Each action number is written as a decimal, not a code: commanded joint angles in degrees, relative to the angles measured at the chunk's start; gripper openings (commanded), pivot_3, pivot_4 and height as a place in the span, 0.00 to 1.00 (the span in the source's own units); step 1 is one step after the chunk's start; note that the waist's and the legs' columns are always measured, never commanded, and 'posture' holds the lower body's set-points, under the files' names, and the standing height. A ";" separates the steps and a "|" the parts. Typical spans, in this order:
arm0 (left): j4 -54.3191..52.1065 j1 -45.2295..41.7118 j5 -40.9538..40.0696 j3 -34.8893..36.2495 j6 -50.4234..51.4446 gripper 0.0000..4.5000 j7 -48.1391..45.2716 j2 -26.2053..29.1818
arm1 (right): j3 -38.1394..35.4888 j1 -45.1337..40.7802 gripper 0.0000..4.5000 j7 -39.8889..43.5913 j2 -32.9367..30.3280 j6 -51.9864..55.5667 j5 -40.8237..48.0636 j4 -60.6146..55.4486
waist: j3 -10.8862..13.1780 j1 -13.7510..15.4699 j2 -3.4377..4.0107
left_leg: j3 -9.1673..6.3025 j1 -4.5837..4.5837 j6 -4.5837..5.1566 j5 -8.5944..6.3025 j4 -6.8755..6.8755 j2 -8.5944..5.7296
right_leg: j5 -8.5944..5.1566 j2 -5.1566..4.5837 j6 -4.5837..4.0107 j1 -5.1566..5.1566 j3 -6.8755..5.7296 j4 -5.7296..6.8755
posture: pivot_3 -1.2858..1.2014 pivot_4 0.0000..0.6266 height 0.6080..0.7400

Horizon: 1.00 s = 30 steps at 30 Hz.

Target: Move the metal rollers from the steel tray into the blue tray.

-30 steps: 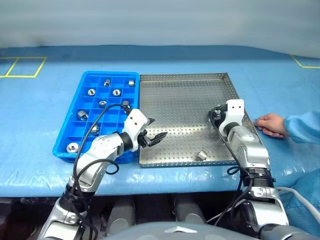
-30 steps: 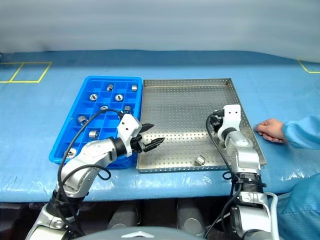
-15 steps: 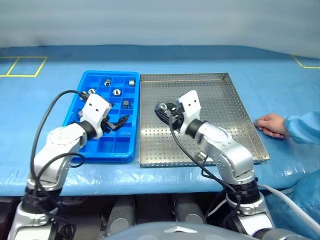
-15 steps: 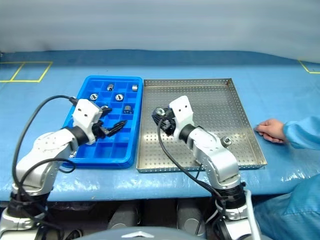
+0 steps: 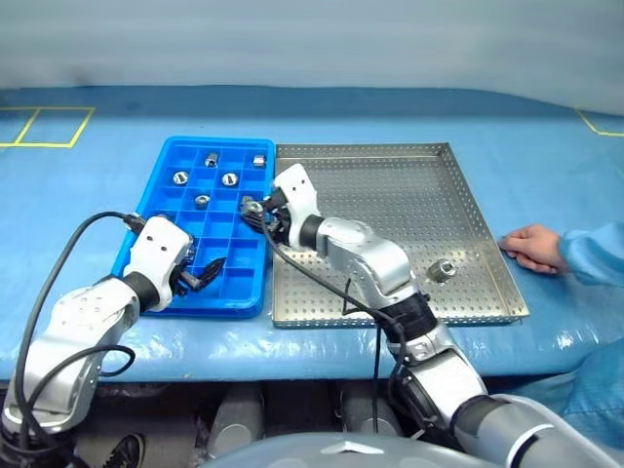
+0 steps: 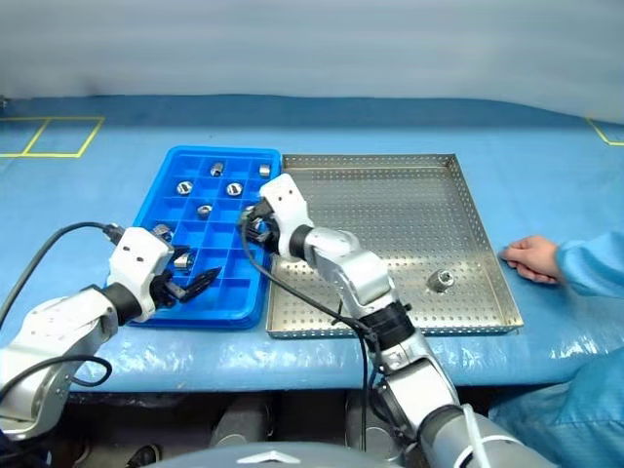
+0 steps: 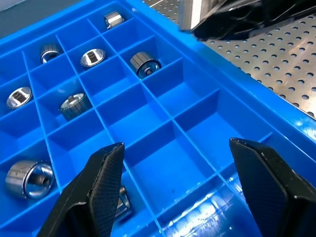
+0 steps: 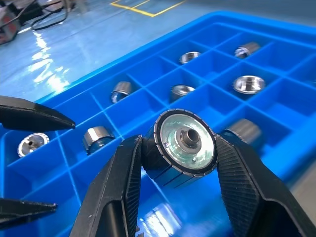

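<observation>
Right gripper (image 8: 178, 148) pinches a shiny silver metal roller (image 8: 183, 146), axis level, over the bright blue gridded plastic tray (image 5: 156, 205); empty cells at 6 o'clock; left gripper (image 7: 182, 173) spread.

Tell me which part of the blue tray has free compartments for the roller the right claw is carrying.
The blue tray's near rows by the left claw are mostly bare, as are compartments along the edge beside the steel tray. Its far rows and the side away from the steel tray hold rollers. The right claw holds a roller over the tray.
</observation>
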 commanded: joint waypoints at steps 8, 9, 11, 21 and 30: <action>-2.80 -1.56 0.30 9.58 3.70 0.82 11.08 -9.04 | -1.27 -7.42 0.42 1.92 4.48 -12.25 -3.91 15.77 | -0.02 2.78 -0.08 | -0.16 0.06 -0.28 0.16 -0.27 -0.01 | 0.02 0.01 -0.20 0.04 -0.17 -0.06 | 0.62 0.24 1.00; -3.22 -1.39 -0.05 9.47 3.85 0.82 11.02 -9.11 | -1.71 -8.18 0.42 1.95 4.55 -13.10 -4.14 16.88 | -0.02 2.91 -0.08 | -0.16 0.07 -0.32 0.19 -0.30 -0.01 | 0.02 0.01 -0.21 0.03 -0.17 -0.06 | 0.62 0.24 1.00; -3.57 -1.20 -0.39 9.29 4.04 0.82 11.18 -9.12 | -2.54 -9.37 0.42 2.41 4.69 -13.64 -4.17 18.43 | -0.02 3.21 -0.08 | -0.17 0.06 -0.35 0.20 -0.31 -0.01 | 0.02 0.01 -0.20 0.03 -0.18 -0.06 | 0.63 0.24 1.00; -1.73 -2.52 0.02 7.11 4.18 0.82 12.03 -9.30 | -4.08 -9.66 0.72 4.40 4.53 -11.78 -4.71 20.95 | -0.02 3.57 -0.08 | -0.20 0.08 -0.39 0.22 -0.38 -0.01 | 0.01 0.02 -0.26 0.03 -0.20 -0.06 | 0.62 0.24 1.00; 1.74 -7.63 -1.07 -0.59 1.61 0.82 10.87 -12.09 | -7.00 -0.83 0.86 -1.99 0.86 -9.85 -5.36 -1.46 | -0.02 3.88 -0.08 | -0.23 0.05 -0.41 0.24 -0.38 -0.02 | 0.01 0.00 -0.25 0.05 -0.21 -0.11 | 0.59 0.24 1.00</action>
